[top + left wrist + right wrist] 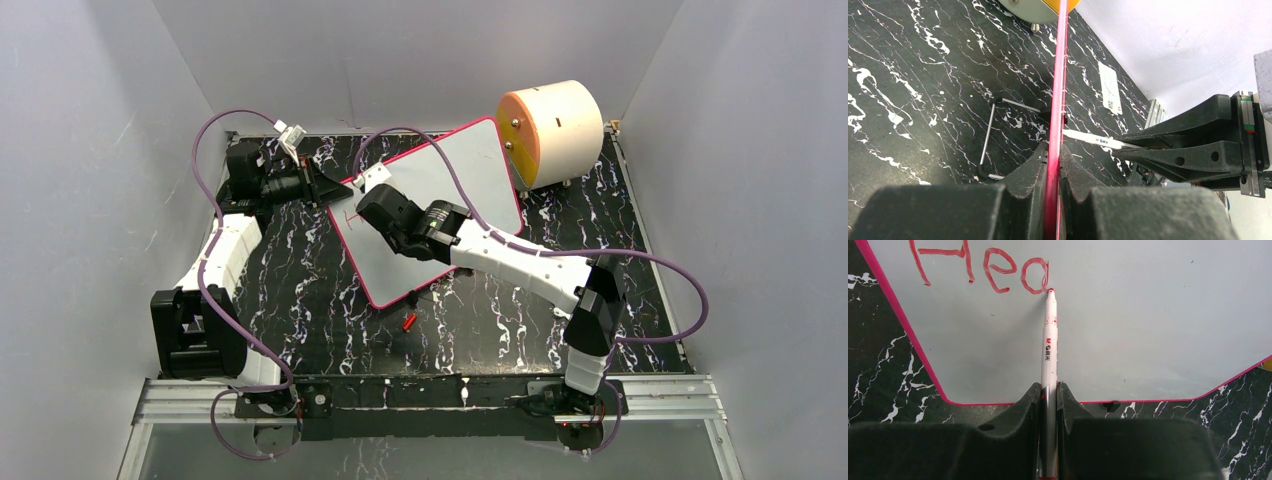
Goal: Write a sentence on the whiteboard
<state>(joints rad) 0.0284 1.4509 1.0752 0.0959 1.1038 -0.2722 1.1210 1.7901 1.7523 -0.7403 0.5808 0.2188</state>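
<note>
The sentence [983, 267] is thin red handwritten marker lettering, and only "Hea" is down, near the top left corner of the board in the right wrist view, so approx. one word is part-done and most of the job is left. It sits on the whiteboard [470, 170], a big flat white rectangle w/ rounded corners & a thin pink-red rim. The board lies angled across the middle-rear of the black marbled table [480, 320].

A slim white marker [1049, 355] w/ a red tip touches the board right at the foot of the "a". The right gripper [1049, 390] has its jaws clamped narrow on the barrel, low down. The left gripper [1053, 150] is pinched tight on the board's pink edge at the left corner.

Just beyond the board's far corner is a cream cylinder [555, 130] w/ an orange face. A small red cap [409, 322] lies on the table near the board's front edge.

Risks, imo:
- The left pinch is on one corner only, so pen pressure could pivot the board and the stroke wanders.
- If the tip lifts, the line gets gaps.
- The arm reaches over the board, so it could smear wet ink.
- The lettering slants and may run out of room.
</note>
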